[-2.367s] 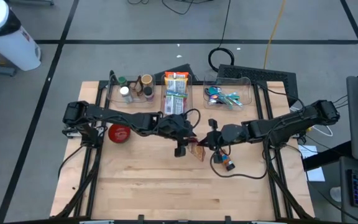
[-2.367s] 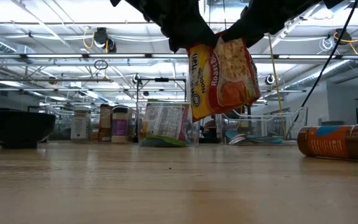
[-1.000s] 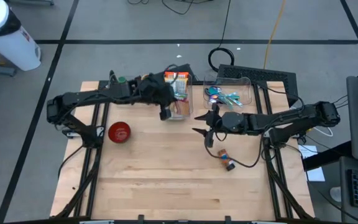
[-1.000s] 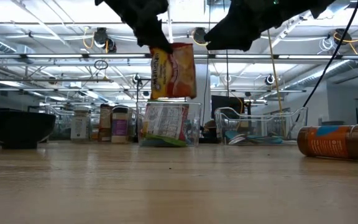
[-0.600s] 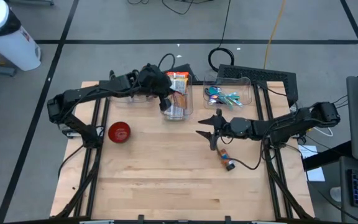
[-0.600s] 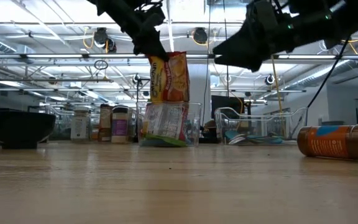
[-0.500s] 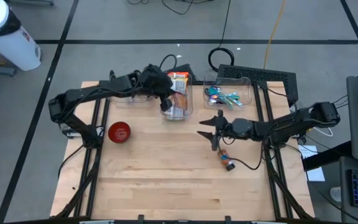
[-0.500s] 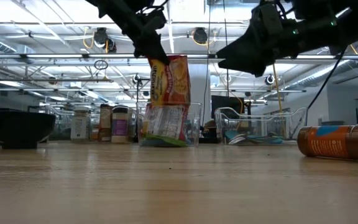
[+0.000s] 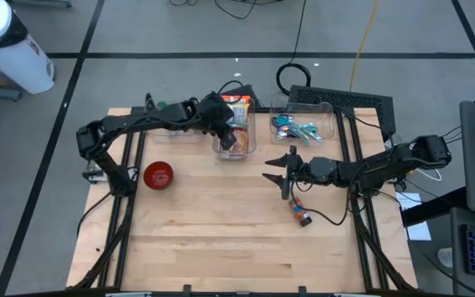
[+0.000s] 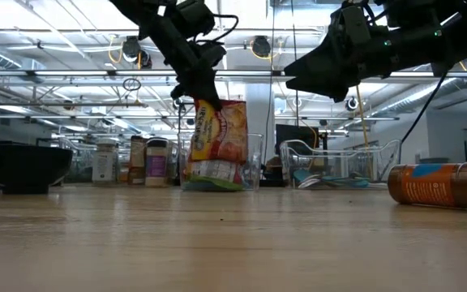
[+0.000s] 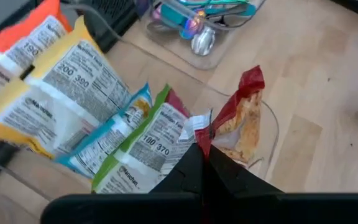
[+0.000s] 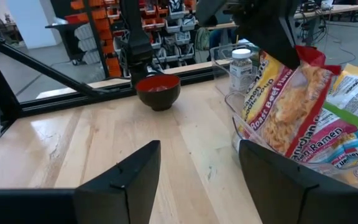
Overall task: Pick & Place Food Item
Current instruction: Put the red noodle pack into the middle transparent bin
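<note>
Pale wooden boards form the table point(image 9: 221, 239), which stands on a grey floor with black tape lines. Along the far edge sit three clear bins. The left gripper point(image 9: 228, 137) reaches over the middle bin point(image 9: 249, 148), its fingers pinched tight on the top edge of a yellow and red noodle packet point(image 10: 218, 138). That packet hangs partly down inside the bin, at its near end, against other packets point(image 11: 73, 106) already stacked there. The right gripper point(image 9: 275, 174) hovers over the table right of centre, its fingers spread and holding nothing. A red bowl point(image 9: 158, 175) sits on the left side. An orange spice bottle point(image 10: 438, 185) lies on its side, near the right arm.
</note>
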{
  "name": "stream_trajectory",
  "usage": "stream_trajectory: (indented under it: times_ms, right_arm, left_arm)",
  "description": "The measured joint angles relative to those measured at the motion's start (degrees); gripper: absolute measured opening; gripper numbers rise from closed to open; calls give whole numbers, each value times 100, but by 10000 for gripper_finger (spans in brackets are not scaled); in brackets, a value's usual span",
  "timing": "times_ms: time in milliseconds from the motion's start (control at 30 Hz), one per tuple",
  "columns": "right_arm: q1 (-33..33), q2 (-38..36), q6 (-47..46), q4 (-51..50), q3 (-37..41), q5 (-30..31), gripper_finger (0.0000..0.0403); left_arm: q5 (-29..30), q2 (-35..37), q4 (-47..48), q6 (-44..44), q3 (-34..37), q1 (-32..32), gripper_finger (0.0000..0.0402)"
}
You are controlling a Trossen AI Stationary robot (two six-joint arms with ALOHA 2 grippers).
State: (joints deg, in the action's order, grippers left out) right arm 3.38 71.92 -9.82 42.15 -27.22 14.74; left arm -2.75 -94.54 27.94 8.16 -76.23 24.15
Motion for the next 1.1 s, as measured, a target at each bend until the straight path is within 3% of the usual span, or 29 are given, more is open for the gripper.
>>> stream_trajectory:
  times_ms: [233, 667, 1100]
  right_arm:
    - [0, 0, 0, 33, 0, 0, 208]
    - [0, 0, 0, -61, 2, 0, 208]
    - [0, 0, 2, -59, 2, 0, 208]
  left_arm:
    - [46, -270, 129, 308, -2, 32, 6]
    - [354, -695, 12, 45, -11, -34, 7]
    - [312, -480, -183, -358, 4, 3, 122]
